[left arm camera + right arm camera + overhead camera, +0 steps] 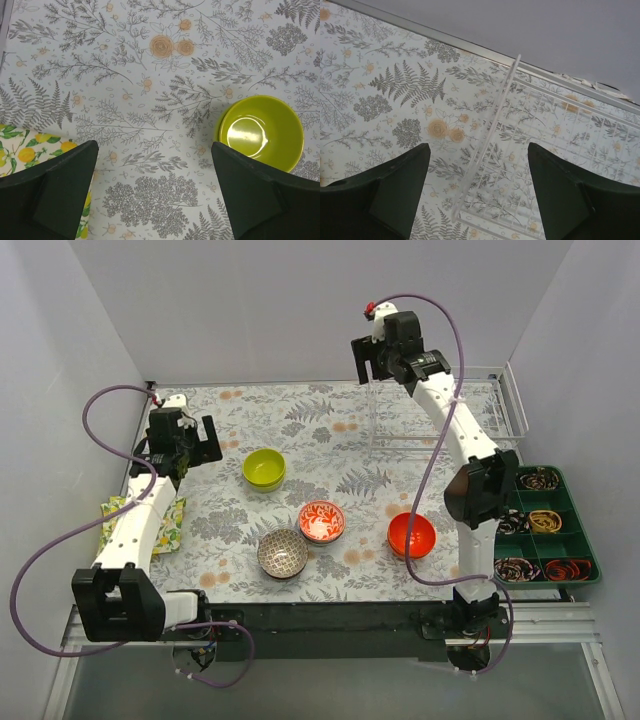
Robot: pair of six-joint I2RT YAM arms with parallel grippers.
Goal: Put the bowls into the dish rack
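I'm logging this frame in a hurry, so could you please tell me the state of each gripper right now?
Left gripper: open, holding nothing.
Right gripper: open, holding nothing.

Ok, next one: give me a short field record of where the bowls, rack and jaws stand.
bowls on table: lime-green pair nested; red-and-white bowl; brown-and-white bowl; orange-red bowl
dish rack: back right, no bowls in it
left jaws: open, empty, left of the lime-green pair
right jaws: open, empty, over the rack's left end
loaded so far: none
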